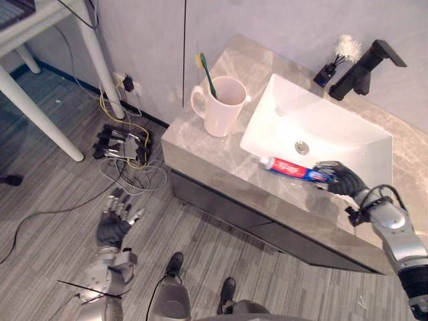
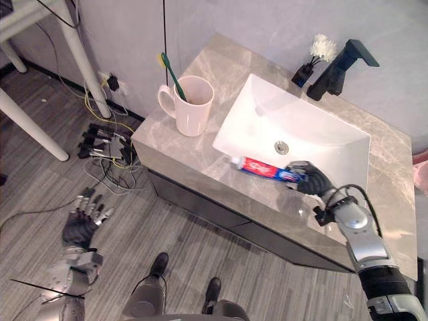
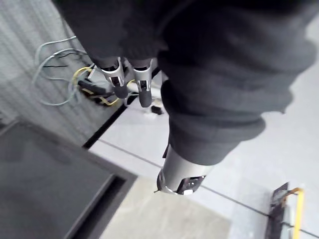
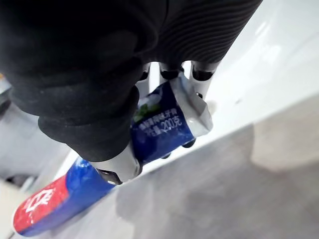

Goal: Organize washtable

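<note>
**Current state.** The right hand [image 1: 344, 179] is at the front strip of the counter [image 1: 200, 144], just before the front rim of the sink [image 1: 294, 114]. Its fingers [image 4: 198, 74] and thumb [image 4: 118, 167] are curled round the flat, crimped end of the toothpaste tube [image 1: 291, 168]. The tube lies level along the rim, cap end pointing toward the mug [image 1: 221, 107]. Whether the tube rests on the stone or is just clear of it cannot be told. The left hand [image 1: 115, 221] hangs low over the floor, well apart from the counter, with its fingers loosely spread and holding nothing.

**Step in hand (judged).** Carry the tube to the mug at the left end of the counter, where the toothbrush [image 1: 207, 72] already stands.

**Procedure.**
1. Check the grip first. The hand holds the thin end only, so the heavier cap end is likely to droop. Lift slowly.
2. Lift the tube clear of the sink rim before moving it sideways. Dragging it could roll it into the basin.
3. Turn the tube upright, cap end down, above the mug's mouth.
4. Lower it on the side away from the toothbrush. Do not knock the brush or the mug wall, as the mug stands near the counter's edge.
5. Let go only once the cap end is inside the mug.

**Caution.** The faucet [image 1: 364, 67] and the small black bottle with the white flower stand at the back, well apart from the likely route. Leave them alone.
</note>
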`<state>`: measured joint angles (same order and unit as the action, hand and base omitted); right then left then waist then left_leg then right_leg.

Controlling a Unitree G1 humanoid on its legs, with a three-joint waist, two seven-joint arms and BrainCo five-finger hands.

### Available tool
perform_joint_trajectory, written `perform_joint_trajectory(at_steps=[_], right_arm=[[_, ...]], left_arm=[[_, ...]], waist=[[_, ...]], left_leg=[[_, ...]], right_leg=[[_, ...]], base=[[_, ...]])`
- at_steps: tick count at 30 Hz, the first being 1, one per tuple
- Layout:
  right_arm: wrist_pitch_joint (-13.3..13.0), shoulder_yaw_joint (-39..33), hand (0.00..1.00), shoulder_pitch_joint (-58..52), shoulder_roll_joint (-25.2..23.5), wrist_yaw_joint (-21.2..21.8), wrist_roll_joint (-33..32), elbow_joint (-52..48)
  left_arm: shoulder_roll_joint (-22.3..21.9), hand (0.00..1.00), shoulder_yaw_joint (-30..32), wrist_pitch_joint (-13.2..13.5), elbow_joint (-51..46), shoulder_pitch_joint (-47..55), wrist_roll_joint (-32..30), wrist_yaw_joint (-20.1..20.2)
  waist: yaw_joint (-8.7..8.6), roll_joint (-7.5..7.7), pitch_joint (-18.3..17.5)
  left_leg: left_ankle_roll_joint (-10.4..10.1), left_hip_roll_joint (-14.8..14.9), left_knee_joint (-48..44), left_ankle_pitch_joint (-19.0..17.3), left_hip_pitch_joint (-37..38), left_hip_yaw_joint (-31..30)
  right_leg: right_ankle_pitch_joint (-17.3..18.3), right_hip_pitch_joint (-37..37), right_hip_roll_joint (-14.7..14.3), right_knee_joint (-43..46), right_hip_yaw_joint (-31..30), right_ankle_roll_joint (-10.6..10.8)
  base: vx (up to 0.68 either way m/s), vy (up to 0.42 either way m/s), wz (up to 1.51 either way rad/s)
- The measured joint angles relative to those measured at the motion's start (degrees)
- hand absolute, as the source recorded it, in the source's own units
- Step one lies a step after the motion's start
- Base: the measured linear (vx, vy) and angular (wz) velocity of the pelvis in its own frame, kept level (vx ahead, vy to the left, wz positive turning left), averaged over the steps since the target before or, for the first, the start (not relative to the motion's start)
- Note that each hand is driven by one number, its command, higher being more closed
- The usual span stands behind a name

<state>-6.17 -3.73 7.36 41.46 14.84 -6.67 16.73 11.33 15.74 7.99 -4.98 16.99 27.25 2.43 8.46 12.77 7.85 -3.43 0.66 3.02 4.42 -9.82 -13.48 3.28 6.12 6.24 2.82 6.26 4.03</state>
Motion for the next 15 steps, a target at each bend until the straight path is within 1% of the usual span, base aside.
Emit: perform_joint_trajectory(at_steps=[2,3,4,6,8,9,11,12,13,14,15], right_arm=[[2.49,-7.34,1.00,-0.01,-0.31,-2.79,0.63,4.78],[2.97,-9.15,1.00,-0.04,-0.32,-3.71,0.63,5.14],[3.24,-12.58,1.00,-0.04,-0.35,-5.25,0.54,4.86],[3.23,-17.39,1.00,-0.03,-0.34,-7.70,0.35,4.21],[3.29,-21.20,1.00,0.07,-0.33,-10.60,0.02,1.83],[3.29,-21.38,1.00,0.11,-0.33,-11.29,-0.14,0.39],[3.14,-21.65,1.00,0.95,-0.79,-12.76,-0.86,-5.49],[3.04,-21.60,1.00,1.65,-1.24,-13.13,-1.36,-6.60],[2.84,-21.27,1.00,3.63,-3.03,-13.90,-2.42,-8.78],[2.65,-20.63,1.00,4.63,-4.00,-14.57,-3.10,-9.89],[2.26,-18.92,1.00,6.78,-6.20,-15.62,-4.90,-12.41]], left_arm=[[0.01,0.00,5.50,0.16,-0.83,-1.70,0.72,-1.48],[0.01,0.00,7.06,0.16,-1.57,-1.97,0.87,-1.76],[0.17,0.00,9.96,0.32,-2.96,-2.04,0.89,-2.60],[0.69,0.00,13.08,1.25,-4.34,-3.18,0.71,-3.62],[1.36,0.00,16.43,1.60,-6.34,-5.30,0.63,-4.58],[2.26,0.00,16.72,2.03,-6.58,-5.68,0.63,-5.02],[7.54,0.00,15.68,2.20,-6.58,-8.80,0.70,-5.14],[8.89,0.00,14.88,2.20,-6.58,-10.02,1.17,-5.11],[11.65,0.00,12.02,2.21,-6.58,-12.93,1.69,-5.12],[13.05,0.00,10.29,2.21,-6.58,-14.56,2.62,-5.10],[15.45,0.00,5.32,2.24,-6.68,-18.18,5.86,-4.90]], waist=[[-0.55,-1.79,-1.03],[-0.96,-2.25,-1.38],[-1.53,-3.33,-2.08],[-1.99,-4.73,-2.85],[-2.81,-6.55,-4.16],[-3.01,-6.91,-4.53],[-3.07,-7.83,-5.32],[-3.01,-7.94,-5.40],[-3.00,-8.00,-5.44],[-2.98,-7.96,-5.48],[-2.82,-7.88,-5.67]], left_leg=[[0.00,0.03,0.00,0.00,0.72,-0.01],[0.00,0.08,0.00,0.00,0.81,-0.04],[0.00,0.20,0.03,0.00,0.93,-0.05],[-0.01,0.40,0.13,0.00,1.54,0.28],[-0.02,0.43,0.55,-0.01,2.91,0.26],[-0.02,0.43,0.66,-0.01,3.08,0.23],[-0.02,0.46,0.84,-0.01,3.40,0.27],[-0.02,0.44,0.86,-0.01,3.46,0.19],[-0.08,0.35,0.87,0.04,3.70,-0.22],[-0.11,0.29,0.87,0.07,3.80,-0.48],[-0.18,0.20,0.86,0.15,3.84,-0.88]], right_leg=[[0.01,-0.73,-0.03,-0.15,-0.01,0.03],[0.01,-0.84,-0.07,-0.15,0.00,0.04],[0.01,-0.94,-0.19,-0.15,0.01,0.04],[0.01,-1.33,-0.37,-0.16,0.01,0.05],[0.03,-2.82,-0.39,-0.69,0.15,0.08],[0.03,-2.97,-0.39,-0.78,0.17,0.07],[0.02,-3.22,-0.39,-0.87,0.18,0.08],[0.02,-3.35,-0.38,-0.87,0.26,0.08],[0.02,-3.80,-0.31,-0.90,0.69,0.08],[0.02,-4.01,-0.26,-0.90,1.00,0.09],[0.02,-4.28,-0.20,-0.89,1.46,0.09]], base=[[0.00,0.000,0.00],[-0.04,-0.008,-0.01],[-0.04,-0.014,-0.05],[-0.03,-0.019,-0.07],[0.00,0.000,0.00],[0.00,0.000,0.00],[0.00,0.000,0.00],[-0.01,0.001,0.10],[0.00,0.001,0.13],[-0.01,0.002,0.20],[-0.01,0.005,0.19]])
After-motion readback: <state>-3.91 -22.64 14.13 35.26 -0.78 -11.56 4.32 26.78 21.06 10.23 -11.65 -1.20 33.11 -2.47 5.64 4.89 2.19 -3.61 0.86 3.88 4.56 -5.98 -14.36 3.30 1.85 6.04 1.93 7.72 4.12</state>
